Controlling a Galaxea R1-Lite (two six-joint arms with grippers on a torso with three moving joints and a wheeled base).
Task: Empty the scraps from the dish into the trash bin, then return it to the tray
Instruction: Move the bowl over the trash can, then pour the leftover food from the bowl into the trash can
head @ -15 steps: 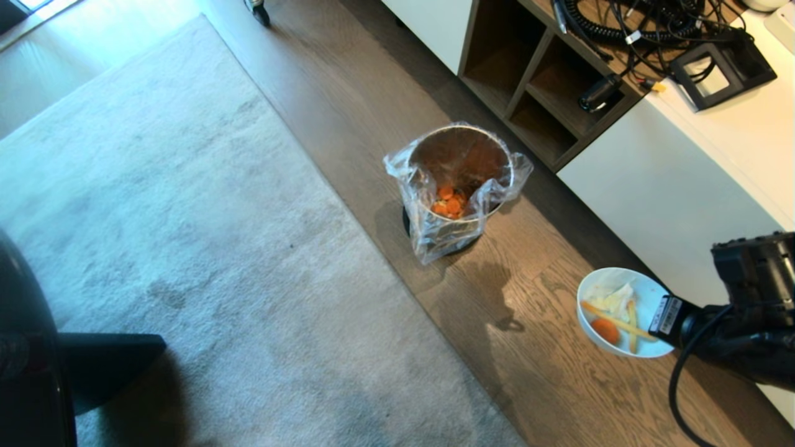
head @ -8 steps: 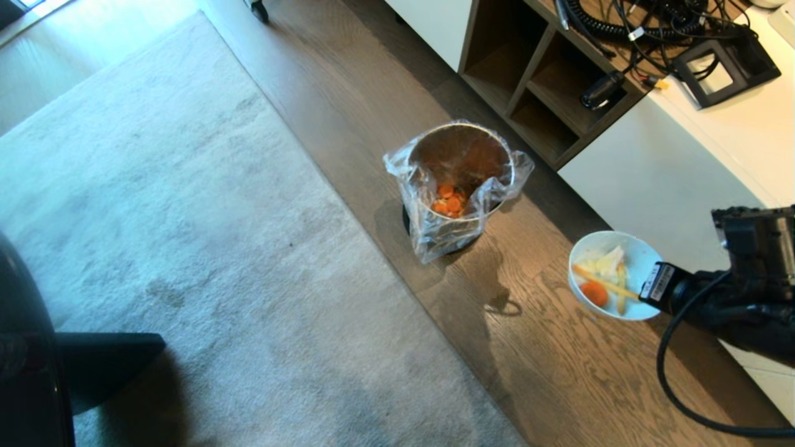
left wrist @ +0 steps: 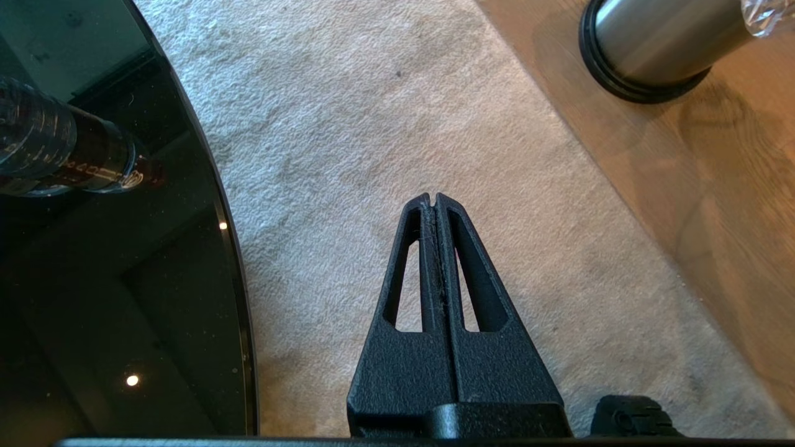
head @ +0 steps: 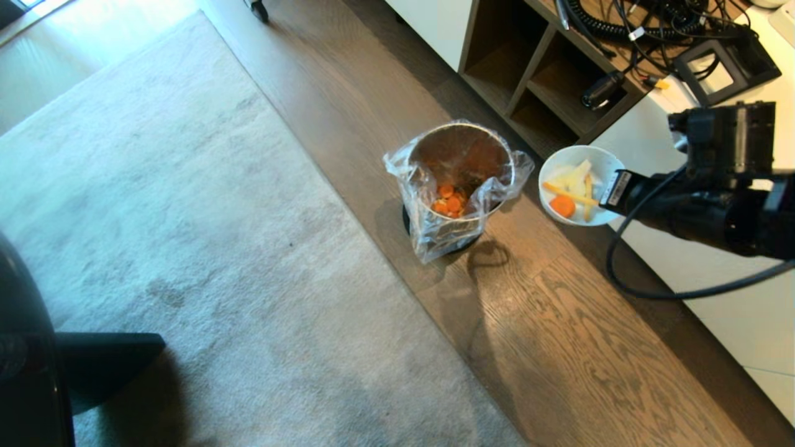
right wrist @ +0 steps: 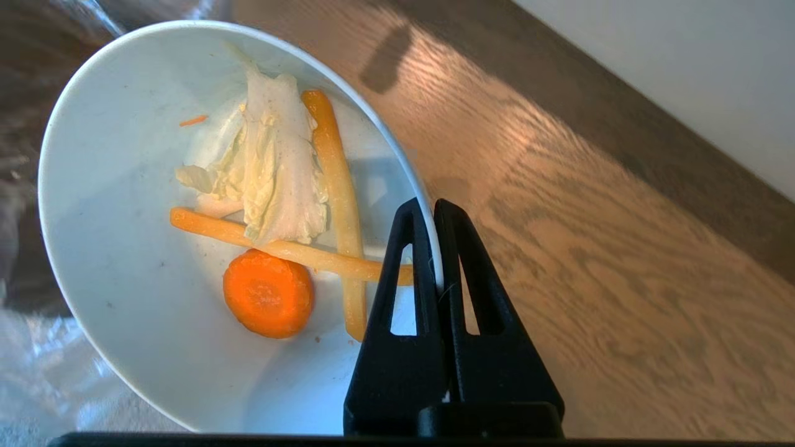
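Head view shows the right gripper (head: 612,189) coming in from the right side and holding the dish (head: 581,184) in the air, just beside the trash bin (head: 459,186) on its right and apart from it. Its two fingers are pressed together on the rim of the dish, one inside and one outside, which the right wrist view (right wrist: 433,214) makes clear. The dish (right wrist: 124,248) is a white bowl and it is tilted a little. Inside it lie the scraps (right wrist: 279,217): a round orange carrot slice, two long yellowish sticks that cross each other, and a pale leaf piece resting on them. In the head view the scraps (head: 571,195) sit in the middle of the bowl.

The trash bin stands on the wooden floor (head: 559,347), near the edge of the grey carpet (head: 186,217). A clear plastic bag covers its rim, and orange pieces are lying at the bottom. Behind the bin there is a white cabinet (head: 671,186) with open wooden shelves and black cables on top.

Left wrist view shows the left gripper (left wrist: 433,202) with its fingers closed together and holding nothing, hanging over the carpet next to a dark glass surface (left wrist: 112,279). The steel base of the bin (left wrist: 652,56) is visible far in front of it
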